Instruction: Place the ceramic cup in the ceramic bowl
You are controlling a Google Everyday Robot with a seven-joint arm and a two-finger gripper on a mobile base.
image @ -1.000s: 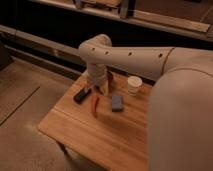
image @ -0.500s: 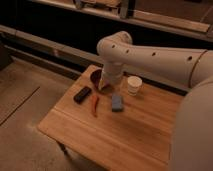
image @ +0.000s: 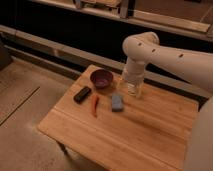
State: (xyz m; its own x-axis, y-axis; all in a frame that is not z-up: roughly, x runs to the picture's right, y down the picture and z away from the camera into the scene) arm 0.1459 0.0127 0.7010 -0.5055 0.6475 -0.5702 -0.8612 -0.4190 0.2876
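Swung gripper (image: 132, 86) right off round maroon ceramic bowl (image: 101, 78), over mostly hidden cream-white ceramic cup, jaws apart. Probably grasping next.

The ceramic bowl (image: 101, 78) is maroon, one block (image: 82, 94) black, another block (image: 117, 102) blue. The whitish gripper (image: 132, 87), beside the bowl, hangs over the pale plank-striped table (image: 125, 137).

No text, label, brand, number or sign can be read anywhere in the camera view. The white arm (image: 165, 52) bears a row of small dark dots, possibly fasteners rather than characters. The tool (image: 131, 88), high over the far part of the wooden surface (image: 125, 132) just right of the ceramic bowl (image: 101, 78), shows no legible marking.
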